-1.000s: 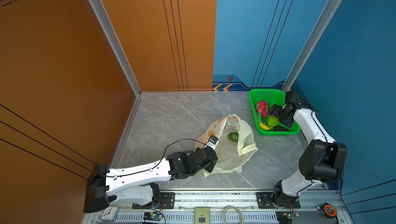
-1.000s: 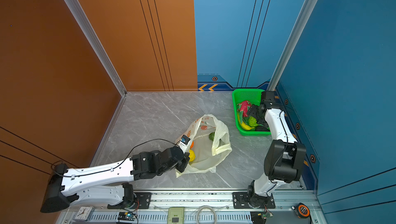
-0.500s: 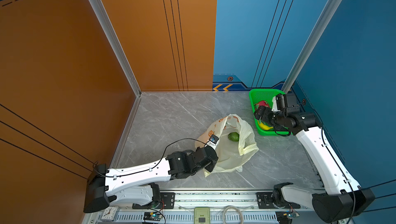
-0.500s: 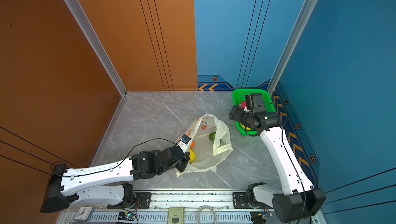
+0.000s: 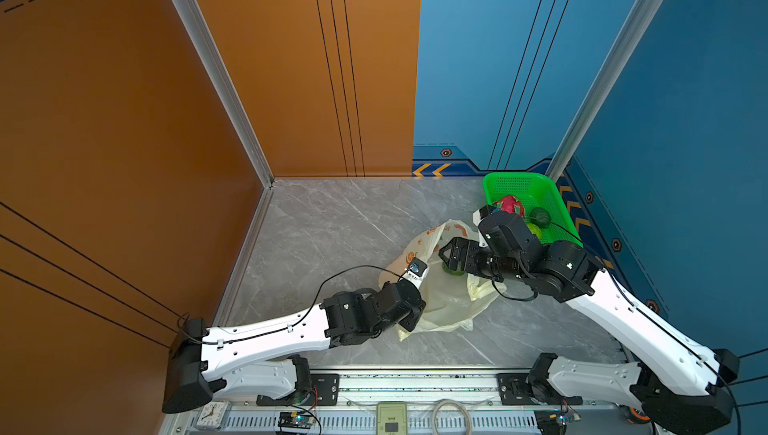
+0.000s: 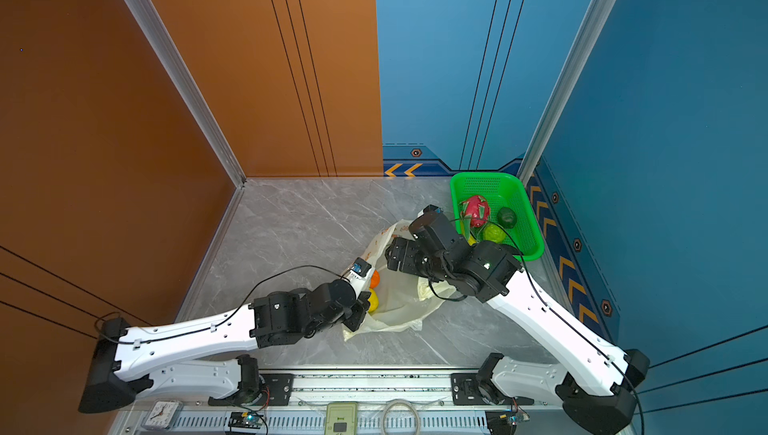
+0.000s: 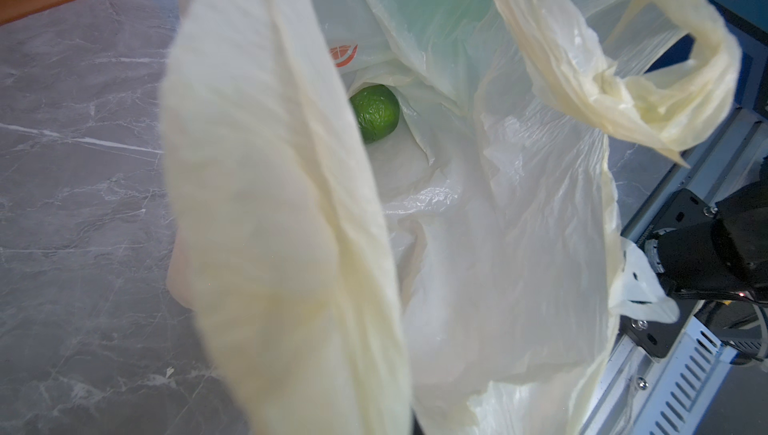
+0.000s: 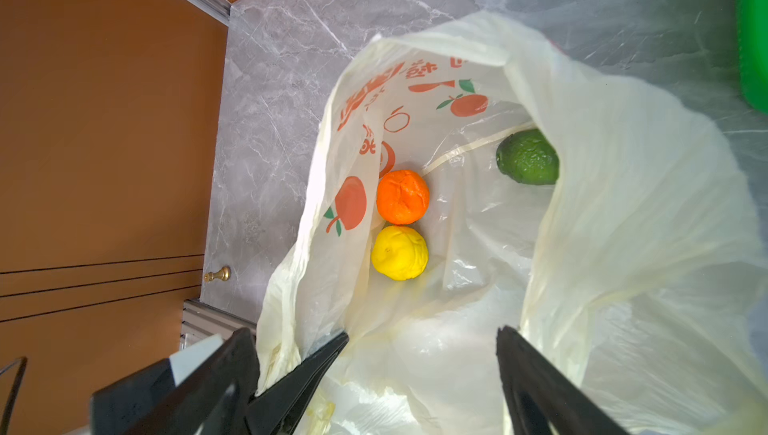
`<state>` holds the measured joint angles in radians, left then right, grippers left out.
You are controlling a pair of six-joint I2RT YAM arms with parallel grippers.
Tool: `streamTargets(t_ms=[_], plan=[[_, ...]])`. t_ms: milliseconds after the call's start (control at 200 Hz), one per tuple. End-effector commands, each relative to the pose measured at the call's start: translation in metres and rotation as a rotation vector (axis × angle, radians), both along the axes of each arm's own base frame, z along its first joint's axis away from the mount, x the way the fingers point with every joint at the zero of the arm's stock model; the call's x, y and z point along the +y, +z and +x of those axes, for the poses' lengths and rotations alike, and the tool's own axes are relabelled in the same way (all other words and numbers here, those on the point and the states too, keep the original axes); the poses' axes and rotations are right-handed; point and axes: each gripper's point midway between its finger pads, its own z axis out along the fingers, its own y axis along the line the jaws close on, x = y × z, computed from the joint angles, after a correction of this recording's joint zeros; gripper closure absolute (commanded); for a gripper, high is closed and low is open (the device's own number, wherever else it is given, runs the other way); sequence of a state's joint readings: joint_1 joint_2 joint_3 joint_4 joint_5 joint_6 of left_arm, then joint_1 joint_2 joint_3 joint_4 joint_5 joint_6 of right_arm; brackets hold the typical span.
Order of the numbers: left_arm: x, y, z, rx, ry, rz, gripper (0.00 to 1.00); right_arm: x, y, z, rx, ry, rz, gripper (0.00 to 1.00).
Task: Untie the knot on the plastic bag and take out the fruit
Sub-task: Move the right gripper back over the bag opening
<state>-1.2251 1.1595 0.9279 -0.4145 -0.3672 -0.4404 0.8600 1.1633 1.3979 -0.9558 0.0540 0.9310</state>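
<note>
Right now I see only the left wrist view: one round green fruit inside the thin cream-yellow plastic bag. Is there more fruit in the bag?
Observer: Yes. The right wrist view shows a round orange fruit and a round yellow fruit touching each other in the plastic bag.
Operator: What does the right end effector do?
Observer: The right end effector is open and empty, over the bag's opening.
Operator: Is some fruit already outside?
Observer: Yes. In both top views, the green mesh plastic basket holds a pink-red dragon fruit, a dark green avocado and a bumpy light-green ball.
</note>
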Motion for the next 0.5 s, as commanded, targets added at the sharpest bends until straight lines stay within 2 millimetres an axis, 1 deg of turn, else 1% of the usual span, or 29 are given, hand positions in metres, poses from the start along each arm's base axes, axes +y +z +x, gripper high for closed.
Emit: streamTargets(t_ms=[0, 115, 210, 386, 496], plan=[[-0.002, 0.013, 0.001, -0.022, -0.003, -0.021, 1.00, 0.004, -0.023, -0.002, 0.039, -0.070, -0.024, 0.10], [-0.002, 0.014, 0.002, -0.024, 0.001, -0.023, 1.00, 0.013, -0.044, -0.012, 0.074, -0.056, -0.038, 0.11], [-0.001, 0.015, 0.002, -0.025, 0.003, -0.027, 1.00, 0.014, -0.064, -0.019, 0.102, -0.048, -0.082, 0.11], [-0.001, 0.016, 0.002, -0.023, 0.003, -0.030, 1.00, 0.019, -0.094, -0.026, 0.120, 0.002, -0.159, 0.11], [-0.002, 0.015, 0.002, -0.021, 0.003, -0.031, 1.00, 0.027, -0.110, -0.027, 0.142, 0.051, -0.201, 0.11]])
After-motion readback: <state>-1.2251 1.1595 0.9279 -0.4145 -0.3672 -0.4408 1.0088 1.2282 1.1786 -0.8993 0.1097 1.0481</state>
